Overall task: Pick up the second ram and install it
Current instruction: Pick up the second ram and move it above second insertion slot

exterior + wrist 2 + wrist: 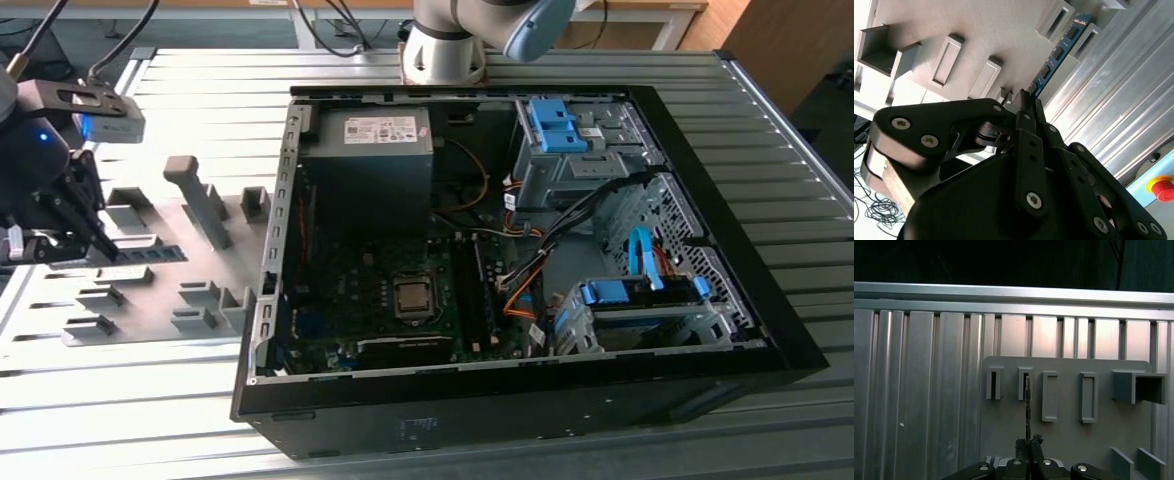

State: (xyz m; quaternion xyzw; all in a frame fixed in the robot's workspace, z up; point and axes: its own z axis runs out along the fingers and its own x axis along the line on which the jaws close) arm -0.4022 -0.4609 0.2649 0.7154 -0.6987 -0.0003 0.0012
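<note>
Although black linkages crowd the second wrist view, the gripper (1024, 100) shows its fingertips pinched nearly together around the middle of the second ram (1056, 55). The stick's far end reaches a slotted holder on the grey fixture plate (984, 30); whether it sits inside that slot is unclear. Toward the exterior view's right, the open computer case (534, 395) holds a motherboard (387, 300) and blue drive cages (641, 292).

We see a matte black gripper (1025, 97) built of flat jointed links (1030, 150), round silver screws (1034, 200) at their joints, a thick silver-grey arm (447, 48) with a pale blue cap (541, 25), thin black cables (124, 38).
</note>
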